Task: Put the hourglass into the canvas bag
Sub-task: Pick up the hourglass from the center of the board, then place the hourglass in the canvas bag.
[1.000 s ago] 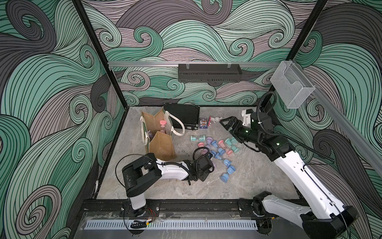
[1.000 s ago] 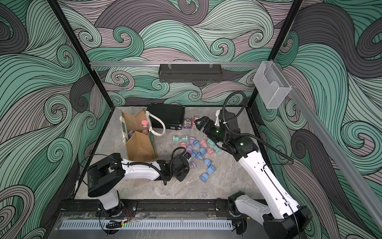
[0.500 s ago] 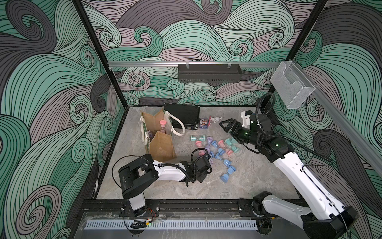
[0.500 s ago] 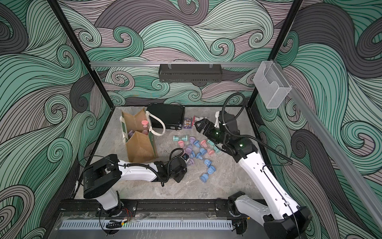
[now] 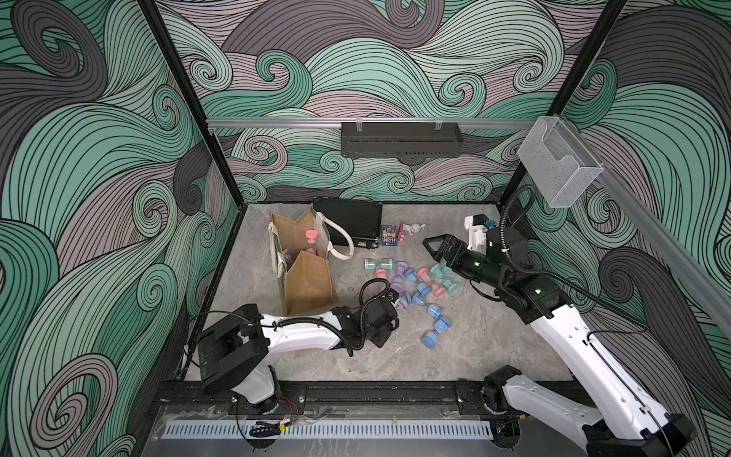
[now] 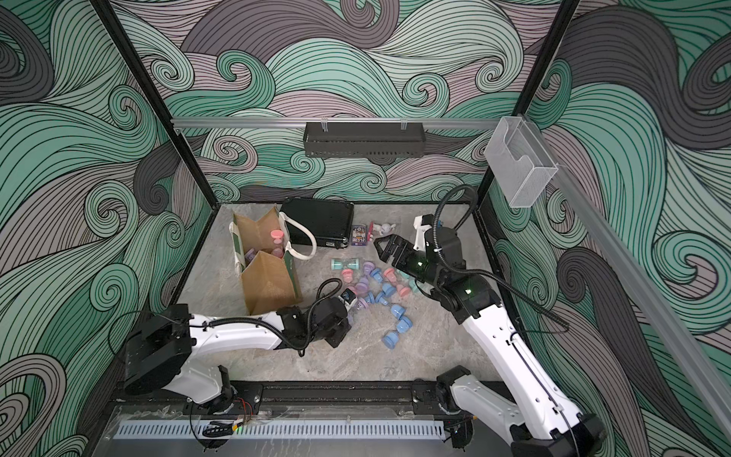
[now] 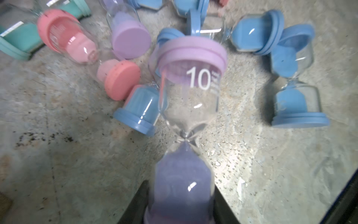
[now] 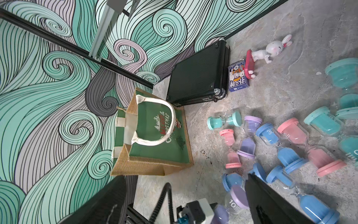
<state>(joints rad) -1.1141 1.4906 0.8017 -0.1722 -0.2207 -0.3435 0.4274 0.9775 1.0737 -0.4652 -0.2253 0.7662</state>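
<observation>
My left gripper (image 7: 180, 205) is shut on the lower bulb of a purple hourglass (image 7: 186, 120) marked "10". Its far cap points at the pile of loose hourglasses. In both top views this gripper (image 5: 395, 302) (image 6: 356, 304) is low at the near edge of the pile, right of the canvas bag (image 5: 304, 277) (image 6: 265, 273). The bag stands upright and open, with a pink hourglass (image 5: 312, 237) inside. My right gripper (image 5: 433, 247) (image 6: 383, 248) hangs open and empty above the far side of the pile. In the right wrist view the bag (image 8: 155, 135) shows its green side.
Several pink, blue, teal and purple hourglasses (image 5: 423, 283) lie scattered mid-table. A black case (image 5: 350, 221) lies behind the bag, with a card box (image 5: 388, 236) and a rabbit toy (image 5: 413, 228) beside it. A black shelf (image 5: 399, 138) and a clear bin (image 5: 557, 166) hang on the walls.
The left jaws have closed onto the purple hourglass, and the left arm has shifted a little. The right gripper has stayed open and barely moved.
</observation>
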